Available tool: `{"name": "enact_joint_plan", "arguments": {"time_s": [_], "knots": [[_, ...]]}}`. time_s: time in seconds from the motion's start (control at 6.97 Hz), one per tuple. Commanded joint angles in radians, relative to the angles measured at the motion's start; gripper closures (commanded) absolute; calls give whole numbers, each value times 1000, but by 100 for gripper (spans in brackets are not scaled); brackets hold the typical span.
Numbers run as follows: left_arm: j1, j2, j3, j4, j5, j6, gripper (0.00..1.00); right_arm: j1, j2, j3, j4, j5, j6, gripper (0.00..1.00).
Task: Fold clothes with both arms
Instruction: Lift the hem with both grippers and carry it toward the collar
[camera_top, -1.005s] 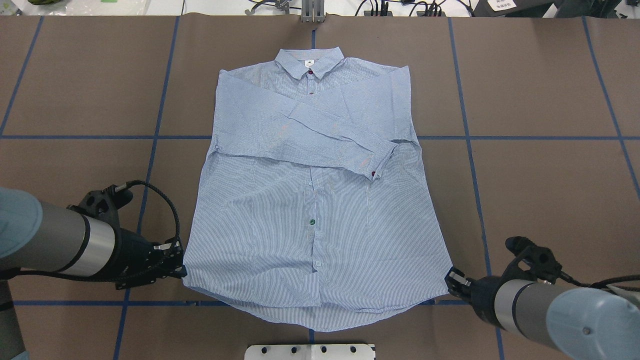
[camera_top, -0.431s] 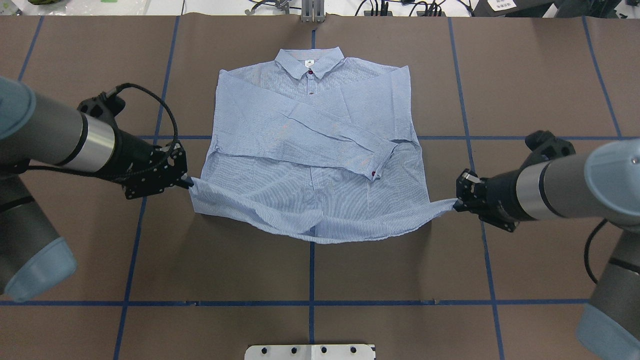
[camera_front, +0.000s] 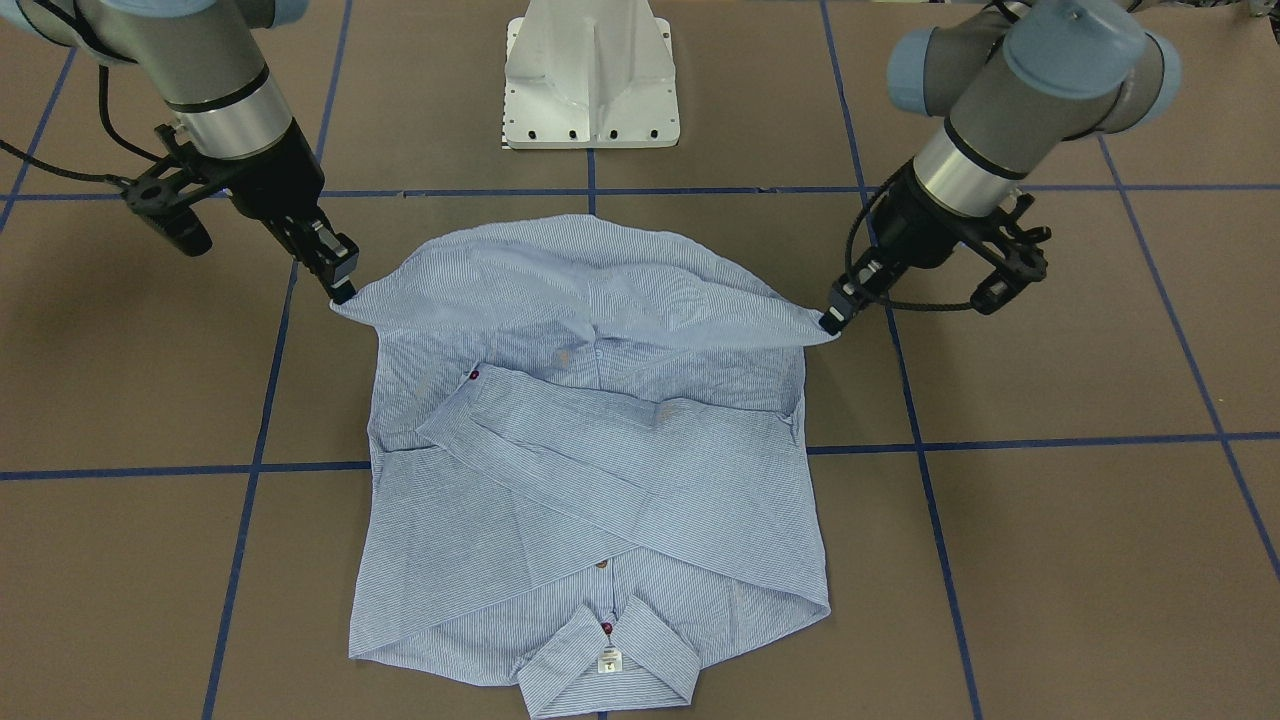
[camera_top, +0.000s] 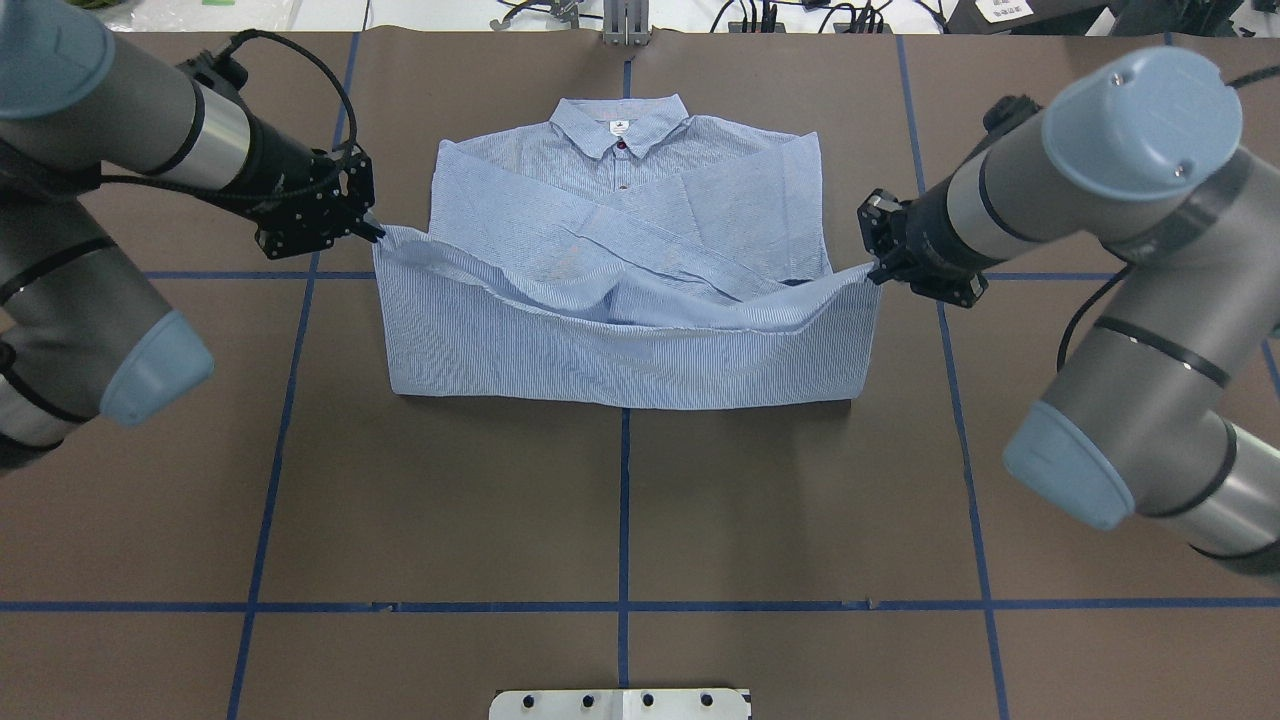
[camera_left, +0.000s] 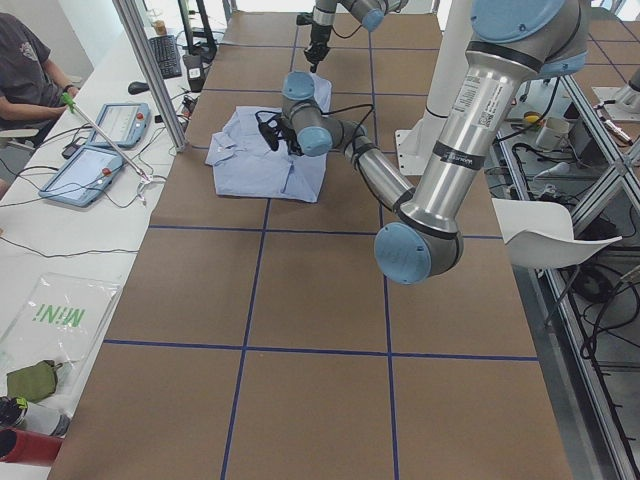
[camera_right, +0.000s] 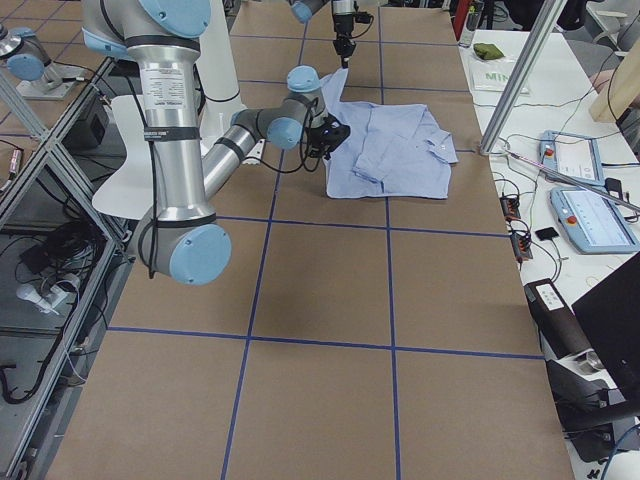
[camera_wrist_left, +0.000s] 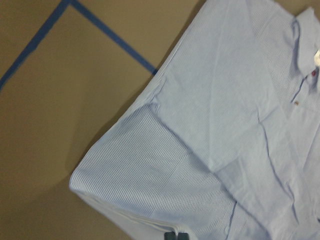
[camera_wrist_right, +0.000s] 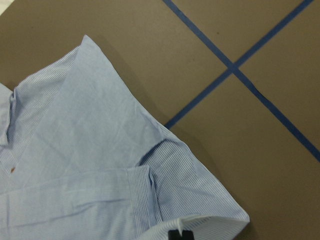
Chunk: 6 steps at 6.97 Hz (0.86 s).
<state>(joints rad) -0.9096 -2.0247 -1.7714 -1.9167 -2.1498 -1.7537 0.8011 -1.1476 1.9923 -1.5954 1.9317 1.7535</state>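
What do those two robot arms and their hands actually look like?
The left arm and right arm are silver-grey tubes with pale blue joint caps. The left hand and right hand are black, with two fingers, and a black cable loops by each wrist.

A brown bench (camera_top: 450, 500) gridded with blue tape (camera_top: 622, 520), a white pedestal (camera_front: 590, 75) at its edge. On the side bench (camera_left: 40, 260): tablets (camera_left: 85, 172), keyboard (camera_left: 165, 57), clear bag (camera_left: 55, 320). A person (camera_left: 25, 65) sits there.

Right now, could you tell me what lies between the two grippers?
The shirt, its hem held by left gripper and right gripper, sagging midway, in the overhead view.
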Motion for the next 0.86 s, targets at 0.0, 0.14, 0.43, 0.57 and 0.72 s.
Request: {"name": "enact_joint_plan", "arguments": {"time_s": [0.0,0.14,0.43,0.57,0.72], "knots": [[-54,-76,155,-28,4,52,100,73,128,-158,-17,9,-49,100],[-58,-109,252,-101,7,53,100,85,190,-256,-14,7,-84,100],[-72,-188,473,-264,13,57,100,90,311,-472,24,1,-114,100],[-75,-234,575,-337,46,57,100,95,327,-606,175,0,-114,100],[-75,-297,674,-375,82,56,100,104,383,-748,260,0,-133,100]]}}
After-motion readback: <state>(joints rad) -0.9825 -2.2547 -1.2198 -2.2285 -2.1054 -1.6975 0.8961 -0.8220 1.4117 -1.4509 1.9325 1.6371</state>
